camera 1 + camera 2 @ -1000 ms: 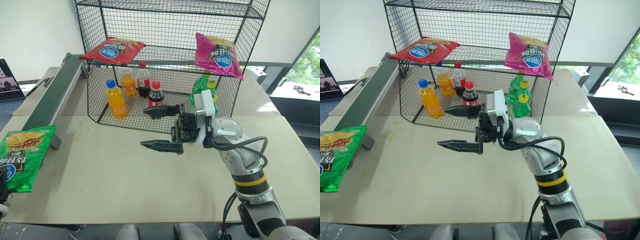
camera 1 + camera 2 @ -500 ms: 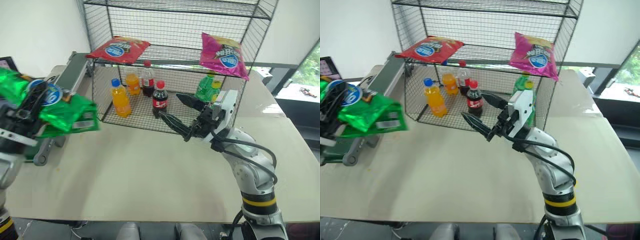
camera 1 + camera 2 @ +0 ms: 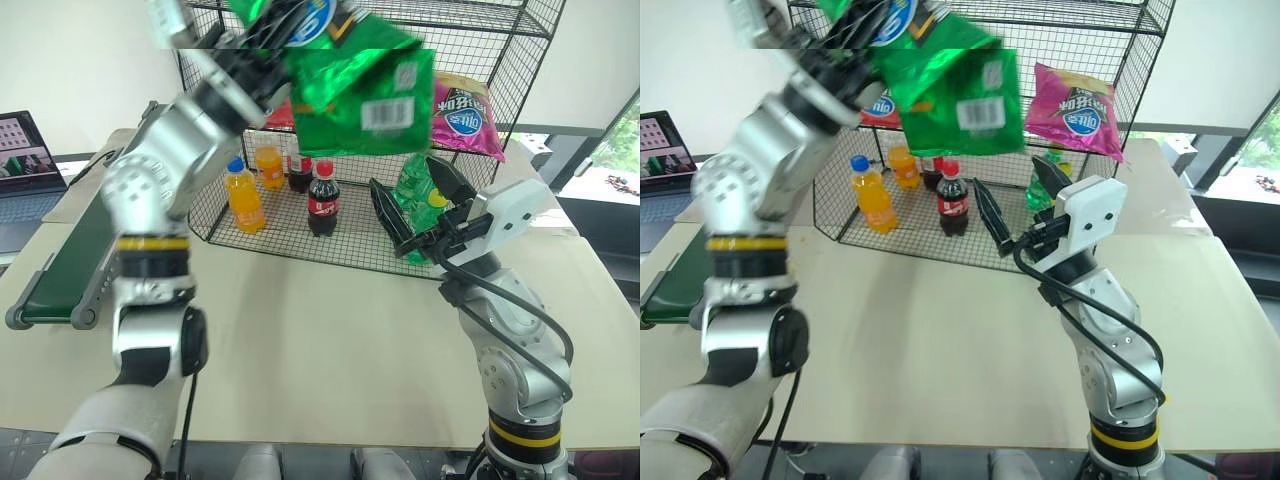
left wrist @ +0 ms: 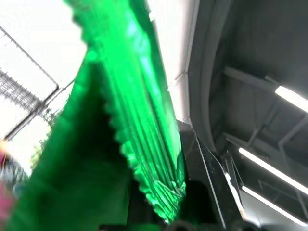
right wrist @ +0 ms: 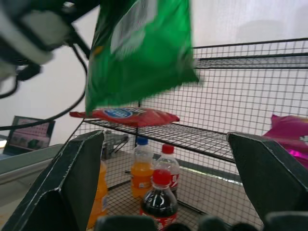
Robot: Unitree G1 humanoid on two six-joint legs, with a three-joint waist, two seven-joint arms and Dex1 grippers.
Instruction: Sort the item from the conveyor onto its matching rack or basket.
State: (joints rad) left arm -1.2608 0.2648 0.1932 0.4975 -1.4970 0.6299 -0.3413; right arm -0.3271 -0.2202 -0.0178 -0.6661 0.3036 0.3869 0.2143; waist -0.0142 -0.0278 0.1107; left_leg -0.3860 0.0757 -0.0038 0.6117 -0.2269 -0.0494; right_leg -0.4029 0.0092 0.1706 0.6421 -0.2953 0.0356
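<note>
A pale table (image 3: 300,350) fills the foreground, white walls behind, a laptop (image 3: 22,150) at far left; my right gripper (image 3: 412,212) hovers with fingers spread wide before the black wire rack (image 3: 480,110); my left gripper (image 3: 275,30), pressed together, pinches the green crisp bag (image 3: 365,95) by its top edge, high before the rack's upper tiers; the bag hangs long axis downward, barcode side facing me; the conveyor (image 3: 70,250) runs along the left.

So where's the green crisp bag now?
The green bag hangs in the air, held by the left end effector in front of the rack, between the red bag and the pink bag.
</note>
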